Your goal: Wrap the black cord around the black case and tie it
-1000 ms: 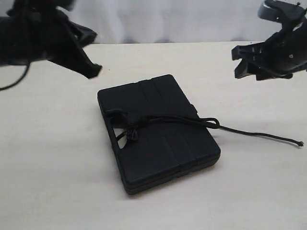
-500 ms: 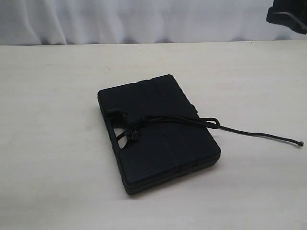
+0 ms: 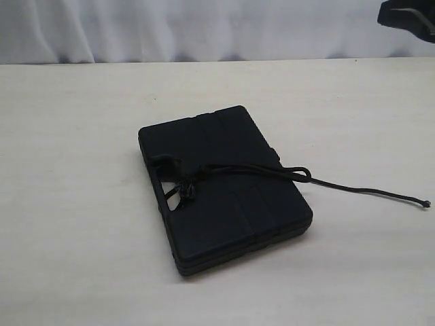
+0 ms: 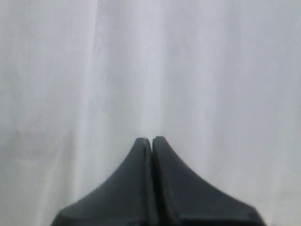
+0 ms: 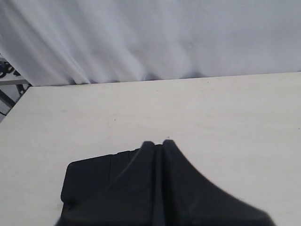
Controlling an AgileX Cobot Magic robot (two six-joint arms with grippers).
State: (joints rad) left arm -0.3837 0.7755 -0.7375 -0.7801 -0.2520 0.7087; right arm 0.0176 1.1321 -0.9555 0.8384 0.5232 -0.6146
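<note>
The black case lies flat on the table in the exterior view. The black cord crosses its lid and is knotted at the handle slot. The cord's loose end trails right over the table to a small tip. My left gripper is shut on nothing and faces only the white curtain; it is outside the exterior view. My right gripper is shut and empty, raised well away from the case, whose far corner shows behind its fingers.
The pale wooden table stretches around the case on all sides. A white curtain hangs behind its far edge. A dark part of the right arm shows at the top right corner of the exterior view.
Both arms have pulled back from over the table; the left one has left the exterior view, and only a corner of the right one remains. The right gripper has shut. Case and cord stay put.
</note>
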